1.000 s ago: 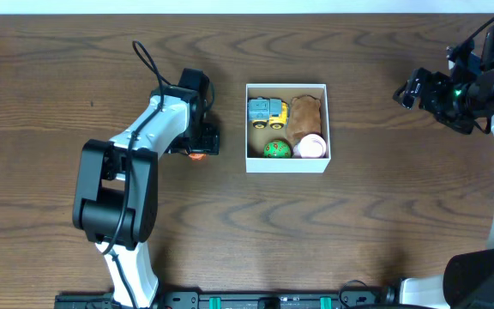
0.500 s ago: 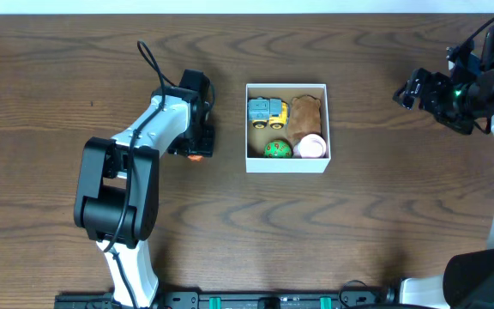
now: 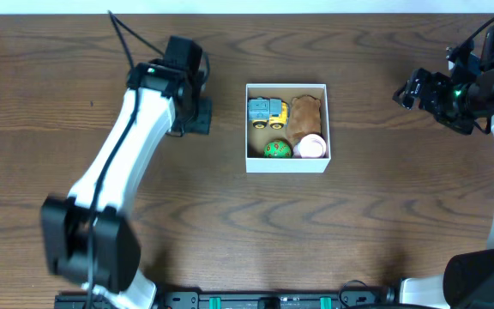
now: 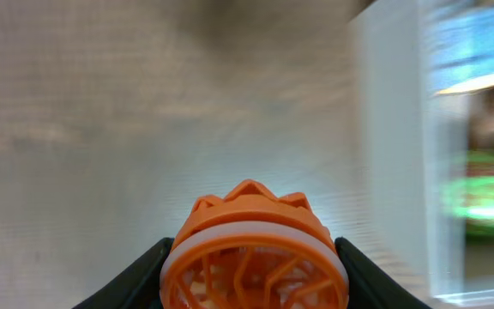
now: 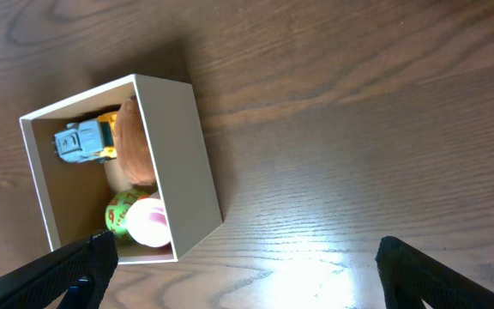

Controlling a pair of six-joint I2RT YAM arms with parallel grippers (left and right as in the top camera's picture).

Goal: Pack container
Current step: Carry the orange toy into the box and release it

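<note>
Clamping an orange ribbed toy (image 4: 251,249), your left gripper (image 3: 197,118) sits just left of the mid-table container (image 3: 286,165), closer than the right gripper (image 3: 405,93), which hangs spread wide and empty; carry the toy rightward over its rim.

Blur in the left wrist view smears the table (image 4: 101,129) and the box (image 4: 384,146) with its contents, the bottom edge cuts off the orange toy (image 4: 254,249), and from overhead the left hand (image 3: 197,116) hides that toy entirely.
</note>
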